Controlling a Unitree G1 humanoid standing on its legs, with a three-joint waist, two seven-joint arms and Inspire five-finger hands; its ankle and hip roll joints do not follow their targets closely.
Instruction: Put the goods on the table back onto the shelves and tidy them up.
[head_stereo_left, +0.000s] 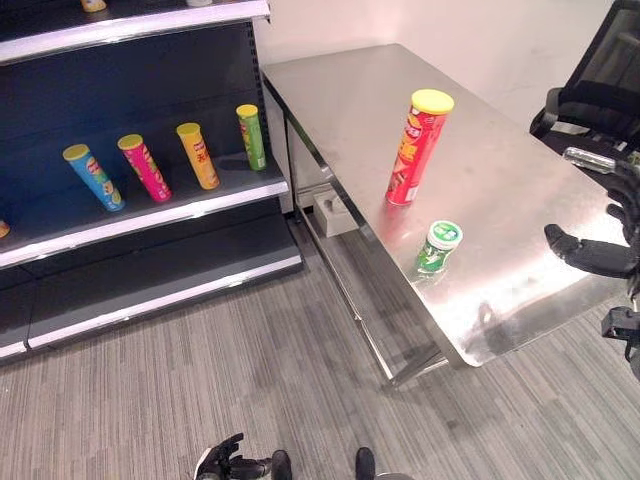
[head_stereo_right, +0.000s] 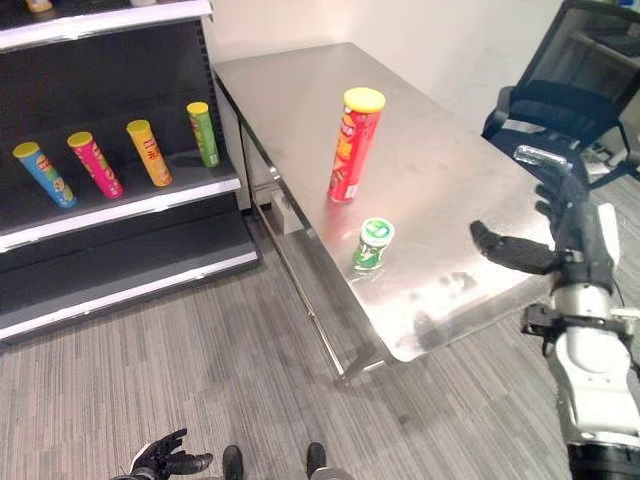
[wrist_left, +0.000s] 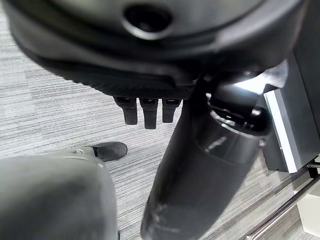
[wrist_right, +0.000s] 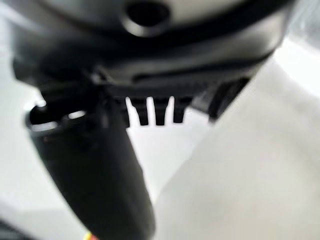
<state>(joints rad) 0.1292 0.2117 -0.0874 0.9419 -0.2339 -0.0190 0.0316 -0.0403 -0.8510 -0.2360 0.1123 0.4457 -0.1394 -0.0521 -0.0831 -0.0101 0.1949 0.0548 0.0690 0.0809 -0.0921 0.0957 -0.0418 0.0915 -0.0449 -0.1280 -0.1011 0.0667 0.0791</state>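
A tall red crisp can (head_stereo_left: 416, 147) with a yellow lid stands upright on the steel table (head_stereo_left: 500, 170). A short green tub (head_stereo_left: 437, 248) with a white lid stands nearer the table's front edge. My right hand (head_stereo_right: 560, 240) hovers open over the table's right side, thumb pointing toward the green tub, well apart from both goods. My left hand (head_stereo_left: 228, 462) hangs low over the floor, fingers relaxed and holding nothing. On the dark shelf (head_stereo_left: 150, 215) stand a blue can (head_stereo_left: 94, 178), a pink can (head_stereo_left: 145, 168), an orange can (head_stereo_left: 198, 156) and a green can (head_stereo_left: 251, 137).
The shelf unit has an upper board (head_stereo_left: 130, 25) and a lower bare board (head_stereo_left: 160, 280). A white box (head_stereo_left: 335, 213) sits on the floor under the table. A black office chair (head_stereo_left: 600, 80) stands behind the table's right end. Grey carpet (head_stereo_left: 250, 380) spreads in front.
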